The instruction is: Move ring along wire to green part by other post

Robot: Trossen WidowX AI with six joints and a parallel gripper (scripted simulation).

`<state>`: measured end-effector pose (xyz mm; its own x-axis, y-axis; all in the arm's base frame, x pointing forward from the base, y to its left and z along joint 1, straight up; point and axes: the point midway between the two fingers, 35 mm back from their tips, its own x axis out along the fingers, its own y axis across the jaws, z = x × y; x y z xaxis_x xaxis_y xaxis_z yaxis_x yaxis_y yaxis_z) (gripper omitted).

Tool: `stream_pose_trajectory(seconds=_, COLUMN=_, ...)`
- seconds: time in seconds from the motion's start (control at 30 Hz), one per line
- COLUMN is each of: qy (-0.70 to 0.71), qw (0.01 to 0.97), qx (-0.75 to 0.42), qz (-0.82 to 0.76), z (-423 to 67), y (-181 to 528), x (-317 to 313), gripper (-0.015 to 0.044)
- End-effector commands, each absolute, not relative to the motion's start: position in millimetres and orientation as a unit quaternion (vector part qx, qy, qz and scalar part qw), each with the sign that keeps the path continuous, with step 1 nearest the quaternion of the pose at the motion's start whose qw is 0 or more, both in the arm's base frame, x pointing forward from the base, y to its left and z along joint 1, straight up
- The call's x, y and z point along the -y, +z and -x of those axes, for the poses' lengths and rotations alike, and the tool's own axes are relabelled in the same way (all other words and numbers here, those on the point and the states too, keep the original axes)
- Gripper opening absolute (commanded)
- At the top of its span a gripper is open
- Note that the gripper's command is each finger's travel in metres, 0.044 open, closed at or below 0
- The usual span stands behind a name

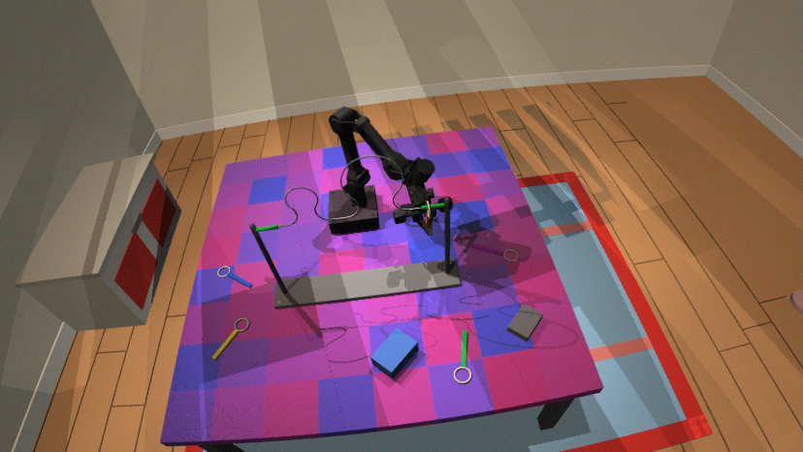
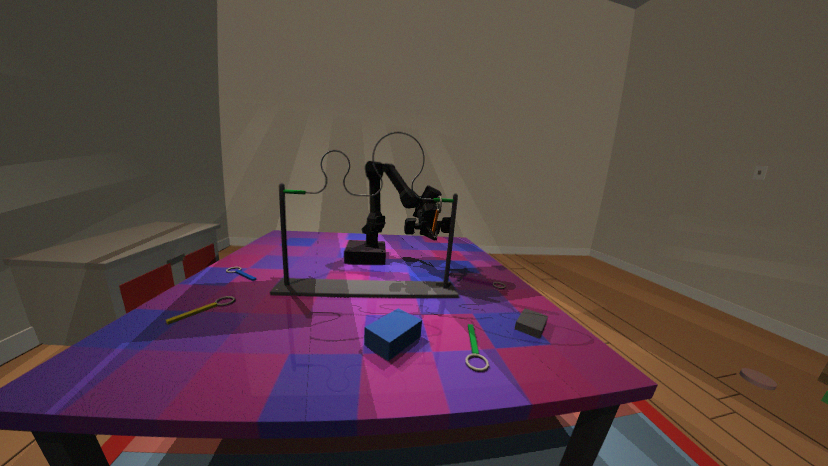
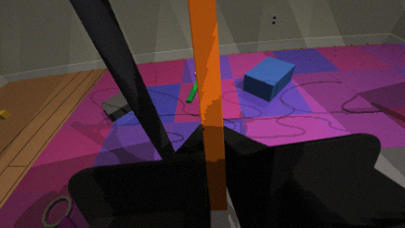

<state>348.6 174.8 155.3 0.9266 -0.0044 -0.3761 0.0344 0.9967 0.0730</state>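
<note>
Now the gripper [image 2: 433,222] pinches the orange handle [image 3: 210,98], which runs upright to the ring [image 2: 440,200] on the green stub [image 1: 431,207] beside the right post [image 2: 450,243], so the ring has reached the goal, the green stub there, coming rightward off the looping grey wire [image 2: 399,134].
</note>
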Motion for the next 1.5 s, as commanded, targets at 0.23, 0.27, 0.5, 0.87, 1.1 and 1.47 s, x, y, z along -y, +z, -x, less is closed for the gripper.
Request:
stream_pose_trajectory(seconds=0.23, qy=-0.014, qw=0.981, qx=-0.191, qz=-0.04, z=-348, y=152, x=-174, gripper=-0.015)
stream_pose_trajectory(seconds=0.27, qy=-0.014, qw=0.981, qx=-0.191, qz=-0.04, z=-348, y=152, x=-174, gripper=-0.015)
stream_pose_trajectory(seconds=0.5, qy=-0.014, qw=0.981, qx=-0.191, qz=-0.04, z=-348, y=152, x=-174, gripper=-0.015)
stream_pose_trajectory(seconds=0.87, qy=-0.01, qw=0.981, qx=-0.192, qz=-0.038, z=-348, y=152, x=-175, gripper=0.0113)
stream_pose_trajectory(seconds=1.1, qy=-0.012, qw=0.98, qx=-0.193, qz=-0.039, z=-333, y=159, x=-176, gripper=0.016)
stream_pose_trajectory(seconds=1.47, qy=-0.014, qw=0.98, qx=-0.193, qz=-0.041, z=-302, y=170, x=-174, gripper=0.016)
